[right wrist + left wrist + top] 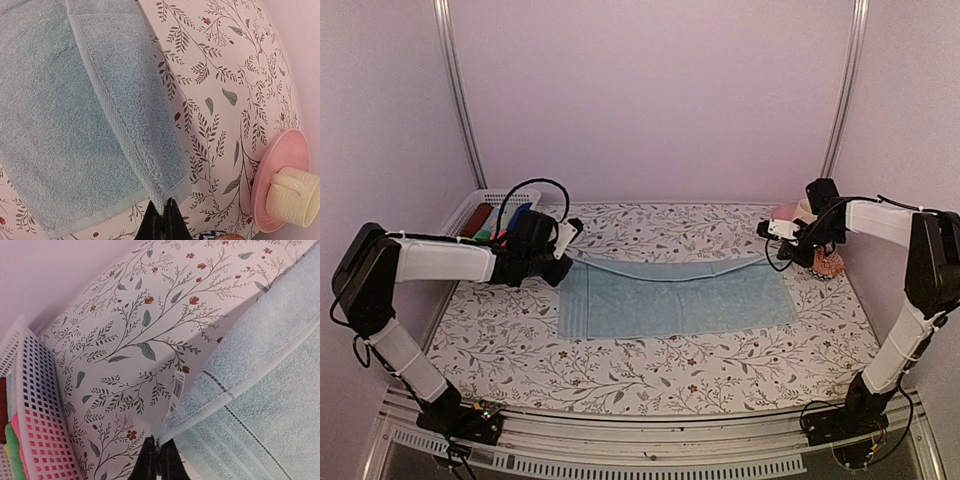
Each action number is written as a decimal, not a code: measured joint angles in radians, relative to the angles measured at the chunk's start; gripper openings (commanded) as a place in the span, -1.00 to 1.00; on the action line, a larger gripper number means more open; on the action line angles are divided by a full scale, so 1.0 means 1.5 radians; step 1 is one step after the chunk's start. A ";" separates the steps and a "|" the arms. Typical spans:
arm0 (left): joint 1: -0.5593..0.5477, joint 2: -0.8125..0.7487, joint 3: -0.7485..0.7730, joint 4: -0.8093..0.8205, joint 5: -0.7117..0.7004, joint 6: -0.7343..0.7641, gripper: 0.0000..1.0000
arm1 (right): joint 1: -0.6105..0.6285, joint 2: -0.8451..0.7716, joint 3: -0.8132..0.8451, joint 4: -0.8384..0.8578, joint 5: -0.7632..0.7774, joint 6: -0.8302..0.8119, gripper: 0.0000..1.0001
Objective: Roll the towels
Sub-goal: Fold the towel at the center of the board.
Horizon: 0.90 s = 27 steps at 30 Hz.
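Note:
A pale blue towel (675, 297) lies spread in the middle of the floral tablecloth, its far edge lifted off the table and sagging between the two arms. My left gripper (563, 243) is shut on the towel's far left corner (172, 427); the black fingertips (170, 460) pinch the hem beside a small white label. My right gripper (772, 232) is shut on the far right corner (172, 187), with the fingertips (175, 220) closed on the folded-up edge. The pale blue towel (265, 405) (60, 125) fills much of both wrist views. A pink rolled cloth is in view.
A white mesh basket (470, 205) with coloured rolls (495, 220) stands at the back left, its wall (42, 425) close to the left gripper. At the back right sit a pink saucer (277, 177) with a cream cup (295, 197) and a small patterned thing (828, 264).

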 measured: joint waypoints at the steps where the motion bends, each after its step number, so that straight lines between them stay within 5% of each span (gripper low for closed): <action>1: -0.006 -0.014 -0.005 -0.006 -0.002 -0.001 -1.00 | 0.000 -0.010 -0.011 -0.001 -0.003 -0.008 -0.95; 27: -0.130 -0.145 -0.020 -0.298 -0.048 -0.131 -1.00 | -0.017 -0.218 -0.254 -0.070 -0.039 -0.163 -0.95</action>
